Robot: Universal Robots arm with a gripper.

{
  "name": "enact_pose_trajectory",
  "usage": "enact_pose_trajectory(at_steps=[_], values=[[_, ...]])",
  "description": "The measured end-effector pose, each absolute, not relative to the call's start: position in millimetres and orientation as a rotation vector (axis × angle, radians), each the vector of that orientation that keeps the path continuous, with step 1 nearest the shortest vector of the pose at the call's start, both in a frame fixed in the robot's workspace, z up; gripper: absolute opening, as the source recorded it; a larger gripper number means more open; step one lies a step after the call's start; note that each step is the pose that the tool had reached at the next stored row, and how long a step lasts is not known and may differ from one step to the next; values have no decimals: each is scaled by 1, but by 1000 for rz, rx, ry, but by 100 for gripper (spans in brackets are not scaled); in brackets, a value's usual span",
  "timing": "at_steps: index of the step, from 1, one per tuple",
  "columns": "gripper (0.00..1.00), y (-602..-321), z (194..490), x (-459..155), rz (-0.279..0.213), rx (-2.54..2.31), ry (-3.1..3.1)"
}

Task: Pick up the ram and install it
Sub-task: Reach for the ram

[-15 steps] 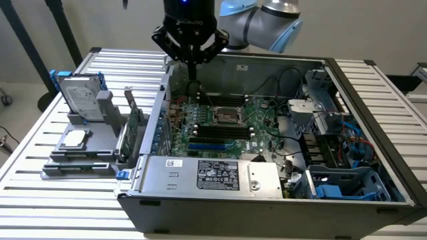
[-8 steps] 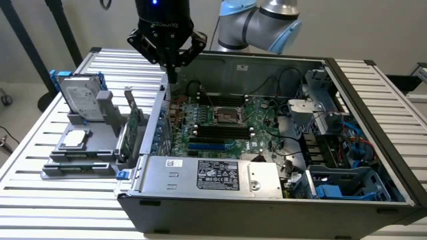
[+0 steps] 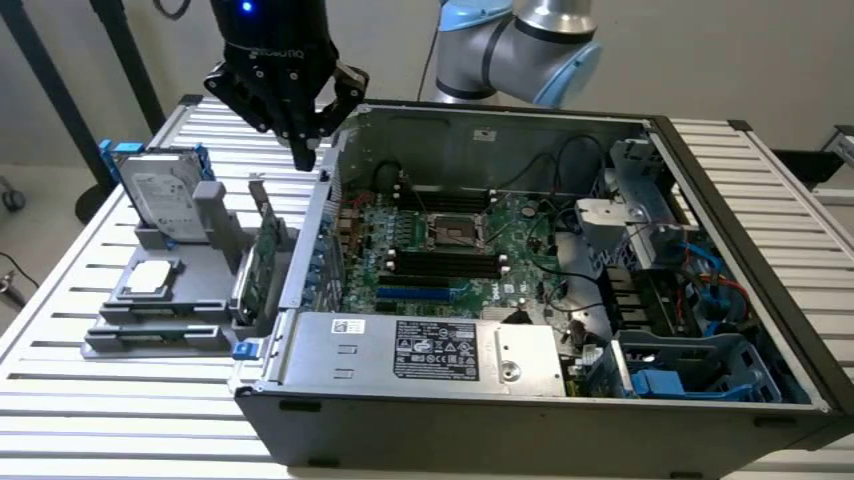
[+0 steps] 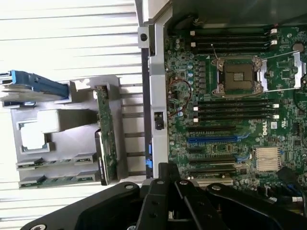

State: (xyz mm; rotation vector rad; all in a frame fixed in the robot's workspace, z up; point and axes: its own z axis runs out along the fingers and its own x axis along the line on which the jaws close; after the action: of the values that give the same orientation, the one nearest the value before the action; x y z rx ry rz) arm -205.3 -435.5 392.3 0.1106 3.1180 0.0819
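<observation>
The work stands at the approach step: the gripper [image 3: 307, 155] hangs with its fingers clenched together and nothing between them, above the gap between the open computer case [image 3: 534, 440] and the gray holder [image 3: 134, 350]. The ram [image 4: 55, 166] appears to be the thin green stick lying edge-up in a slot at the holder's front end, near the table edge on the exterior view's left, well apart from the gripper. Beside it in the same holder stand a hard drive [image 3: 167, 195] and a green expansion card [image 3: 271, 255]. In my judgement a grasp calls for the fingers to part and line up across the stick's narrow edge, clear of the card. The black memory slots [image 3: 447, 262] beside the processor socket look empty. Everything rests on a pale slatted table [image 3: 120, 400], before a plain light wall [image 3: 747, 50].
</observation>
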Motion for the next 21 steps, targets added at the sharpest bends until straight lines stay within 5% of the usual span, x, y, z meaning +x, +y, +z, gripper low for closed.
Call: enact_pose_trajectory(at_steps=[21], values=[[11,-461,388,-301,86,110,3118]])
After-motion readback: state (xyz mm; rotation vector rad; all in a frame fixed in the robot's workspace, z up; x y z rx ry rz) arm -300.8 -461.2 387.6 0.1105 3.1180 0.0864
